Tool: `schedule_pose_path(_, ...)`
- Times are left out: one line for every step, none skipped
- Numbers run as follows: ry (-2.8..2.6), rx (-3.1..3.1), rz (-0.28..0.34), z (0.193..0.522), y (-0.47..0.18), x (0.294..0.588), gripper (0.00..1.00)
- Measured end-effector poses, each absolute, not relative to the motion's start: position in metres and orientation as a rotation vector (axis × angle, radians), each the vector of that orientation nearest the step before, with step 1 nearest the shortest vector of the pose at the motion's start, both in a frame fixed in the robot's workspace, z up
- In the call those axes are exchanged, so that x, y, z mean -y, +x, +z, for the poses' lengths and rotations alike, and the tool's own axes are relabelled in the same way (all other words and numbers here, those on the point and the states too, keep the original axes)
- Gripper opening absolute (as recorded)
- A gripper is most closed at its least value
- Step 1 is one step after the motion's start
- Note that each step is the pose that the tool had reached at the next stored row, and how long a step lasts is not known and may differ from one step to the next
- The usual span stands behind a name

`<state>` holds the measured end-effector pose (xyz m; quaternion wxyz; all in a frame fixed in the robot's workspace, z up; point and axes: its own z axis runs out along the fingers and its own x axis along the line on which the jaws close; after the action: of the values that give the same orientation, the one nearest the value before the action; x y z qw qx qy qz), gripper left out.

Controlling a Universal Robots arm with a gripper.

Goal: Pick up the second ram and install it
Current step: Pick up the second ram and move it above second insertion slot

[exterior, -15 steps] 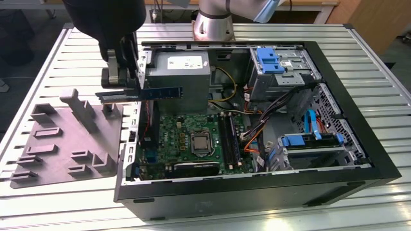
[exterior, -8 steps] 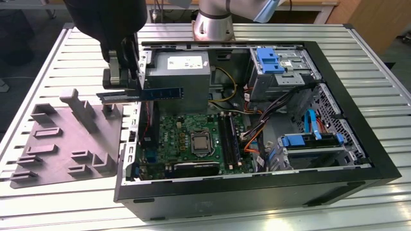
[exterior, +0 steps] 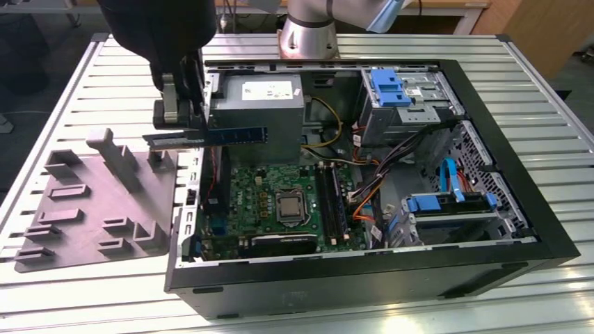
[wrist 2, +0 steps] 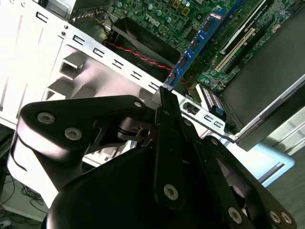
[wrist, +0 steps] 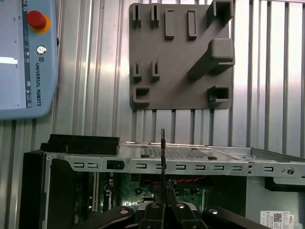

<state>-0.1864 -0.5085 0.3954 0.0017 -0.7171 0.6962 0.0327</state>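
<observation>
The second ram [exterior: 236,134] is a long dark stick with black chips, held level above the open computer case's rim on the exterior view's left. My gripper [exterior: 182,133] is shut on it near its middle. In the second wrist view the ram [wrist 2: 198,45] runs edge-on away from my gripper [wrist 2: 164,95] over the green motherboard [wrist 2: 167,16]. The first wrist view shows the ram [wrist: 163,152] as a thin upright line above my gripper [wrist: 164,193]. The long black memory sockets [exterior: 330,198] lie on the motherboard, off to the exterior view's right of the held ram.
A grey moulded tray [exterior: 93,209] with upright posts lies beside the case on the exterior view's left, also in the first wrist view [wrist: 181,52]. The case [exterior: 371,278] holds a grey power supply [exterior: 255,97], cables and blue drive brackets [exterior: 388,87]. A teach pendant [wrist: 24,57] rests on the slatted table.
</observation>
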Motion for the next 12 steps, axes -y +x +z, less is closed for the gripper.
schedule_pose_path(-2.250,-2.185,0.103,0.395,-0.186,0.509,0.12)
schedule_pose_path(-2.250,-2.185,0.103,0.395,-0.186,0.509,0.12)
schedule_pose_path(-2.250,-2.185,0.103,0.394,-0.169,0.509,0.12)
schedule_pose_path(-2.250,-2.185,0.103,0.394,-0.169,0.509,0.12)
schedule_pose_path(-2.250,-2.185,0.103,0.394,-0.168,0.509,0.12)
schedule_pose_path(-2.250,-2.185,0.103,0.394,-0.167,0.509,0.12)
schedule_pose_path(-2.250,-2.185,0.103,0.394,-0.167,0.509,0.12)
schedule_pose_path(-2.250,-2.185,0.103,0.394,-0.166,0.509,0.12)
schedule_pose_path(-2.250,-2.185,0.103,0.394,-0.165,0.509,0.12)
schedule_pose_path(-2.251,-2.185,0.103,0.394,-0.164,0.509,0.12)
schedule_pose_path(-2.250,-2.185,0.103,0.394,-0.164,0.509,0.12)
schedule_pose_path(-2.250,-2.185,0.103,0.394,-0.163,0.509,0.12)
